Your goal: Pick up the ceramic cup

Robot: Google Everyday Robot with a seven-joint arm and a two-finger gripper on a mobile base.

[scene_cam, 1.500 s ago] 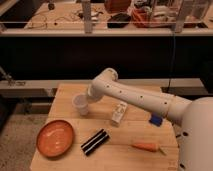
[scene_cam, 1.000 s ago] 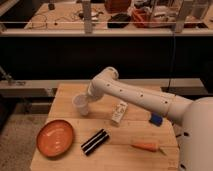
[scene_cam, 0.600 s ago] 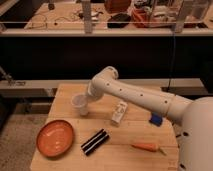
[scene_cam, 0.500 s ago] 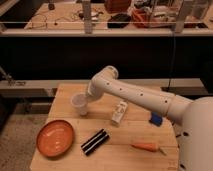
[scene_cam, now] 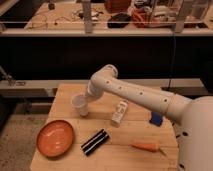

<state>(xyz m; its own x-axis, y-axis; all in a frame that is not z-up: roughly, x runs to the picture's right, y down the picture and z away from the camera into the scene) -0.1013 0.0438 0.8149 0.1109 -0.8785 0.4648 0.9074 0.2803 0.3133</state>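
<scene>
The wooden table [scene_cam: 65, 95] fills the lower part of the view, and the robot's thick white arm [scene_cam: 135, 95] reaches across it from the right, bending down at its elbow toward the table's left half. At the front left lies an orange plate [scene_cam: 55, 138], and just right of it a black ridged bar [scene_cam: 95, 141] lies at a slant. The ceramic cup [scene_cam: 80, 105] stands upright behind the plate; it is plain white, slightly tapered, with its mouth open upward. The gripper [scene_cam: 88, 98] sits right against the cup's right side, but whether it has clamped on the cup I cannot tell. A small white carton [scene_cam: 119, 112] lies mid-table. A carrot [scene_cam: 146, 147] lies near the front, and a small blue block [scene_cam: 156, 119] sits by the arm.
</scene>
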